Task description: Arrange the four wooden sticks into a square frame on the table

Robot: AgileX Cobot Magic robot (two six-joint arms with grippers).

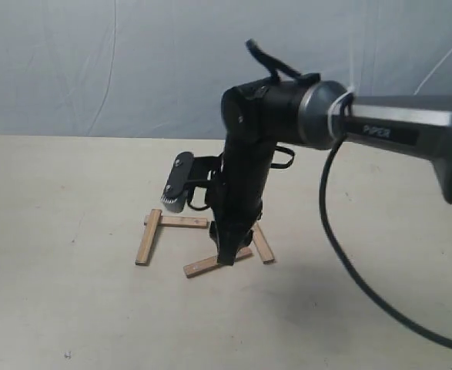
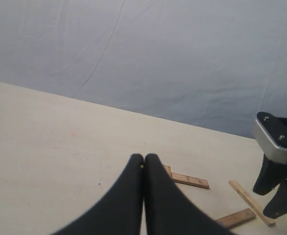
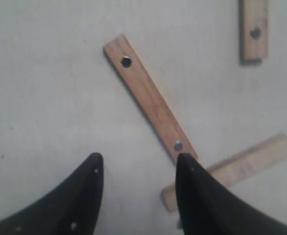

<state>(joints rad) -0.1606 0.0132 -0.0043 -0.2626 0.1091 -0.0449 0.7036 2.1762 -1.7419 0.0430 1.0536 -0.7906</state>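
Pale table (image 1: 56, 308), exterior view — four wooden sticks (image 1: 181, 221) in a loose, unclosed square at centre; right gripper (image 1: 227, 260) points down at its near side. Left wrist view: left gripper (image 2: 143, 161) pressed together. Right wrist view — jaws apart beside holed stick (image 3: 150, 105)

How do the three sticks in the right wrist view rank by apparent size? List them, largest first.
1. Diagonal two-hole stick, fully shown.
2. Plain stick, partly hidden by the fingers.
3. One-hole stick, cut off by the frame; least showing.
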